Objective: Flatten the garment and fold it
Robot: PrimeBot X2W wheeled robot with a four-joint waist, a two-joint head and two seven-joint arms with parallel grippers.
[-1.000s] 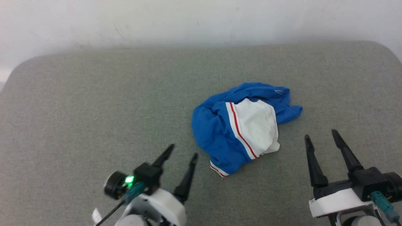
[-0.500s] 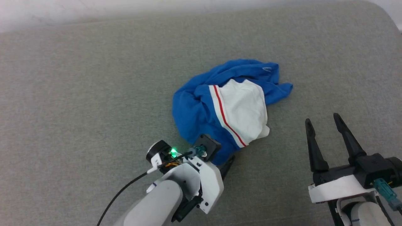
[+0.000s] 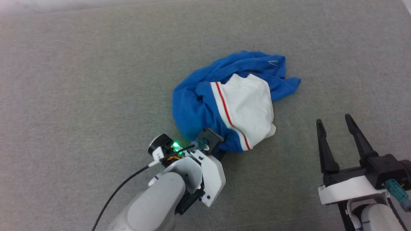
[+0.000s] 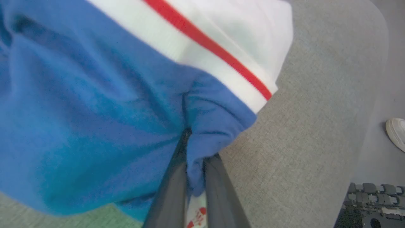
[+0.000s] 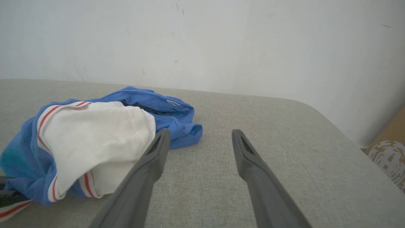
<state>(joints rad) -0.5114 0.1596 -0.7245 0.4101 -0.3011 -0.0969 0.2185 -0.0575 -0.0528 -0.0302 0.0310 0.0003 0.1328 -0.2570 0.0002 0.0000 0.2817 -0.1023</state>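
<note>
And there was the garment (image 3: 205, 106), a crumpled heap of blue lying a little right of the middle of the grey pad (image 3: 80, 80), with a white sleeve (image 3: 249, 109) draped over the top and a red-and-white stripe running down beside it. The left gripper (image 3: 221, 153) was down at the near edge of the heap, its fingertips buried under the cloth in the head view. From the left wrist the grip was plain: the left gripper (image 4: 196, 164) had its two dark fingers (image 4: 172, 196) drawn close together with a fold of the blue garment (image 4: 95, 104) clamped between them (a scrap of white trim with red on it peeked out low down between the fingers). Out at that view's right edge, past the pad, sat a pale shoe (image 4: 396, 132) on the floor. Over on the other side, the right gripper (image 3: 334, 119) waited with its fingers spread wide, holding nothing, off to the right of the heap and nearer the robot, clear of the cloth. Its own camera showed the right gripper (image 5: 200, 132) parted above the bare pad, the garment (image 5: 95, 136) bunched to the left, and a white wall (image 5: 190, 38) behind.
</note>
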